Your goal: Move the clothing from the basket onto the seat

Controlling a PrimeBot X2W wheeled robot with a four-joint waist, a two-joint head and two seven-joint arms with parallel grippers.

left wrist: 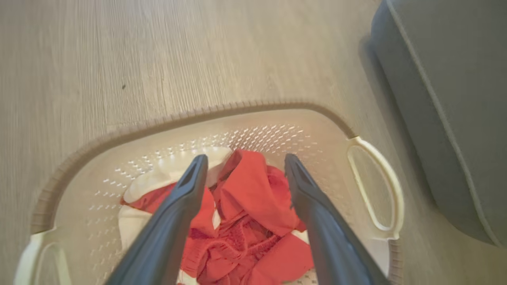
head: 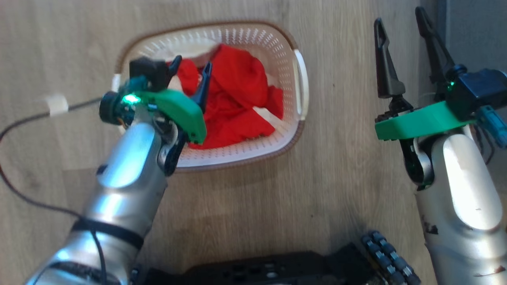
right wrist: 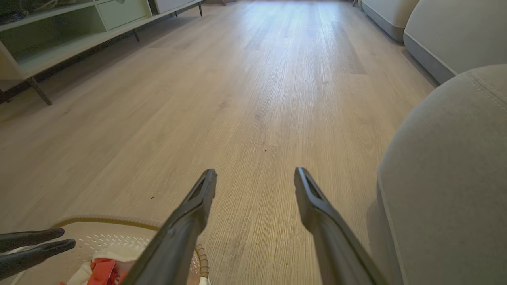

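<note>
The cream basket with a brown rim sits on the wood floor, and bright red clothing with white patches is heaped inside it. My left gripper hangs open just over the heap, nothing between its fingers. In the left wrist view, the open left gripper points down at a raised red fold of clothing inside the basket. My right gripper is open and empty over bare floor, right of the basket. The grey seat rises at its right side; the right gripper points along the floor.
A black cable with a white tag crosses the floor left of the basket. My dark base lies at the bottom edge. A low pale shelf unit stands far left, and more grey upholstery sits beyond the seat.
</note>
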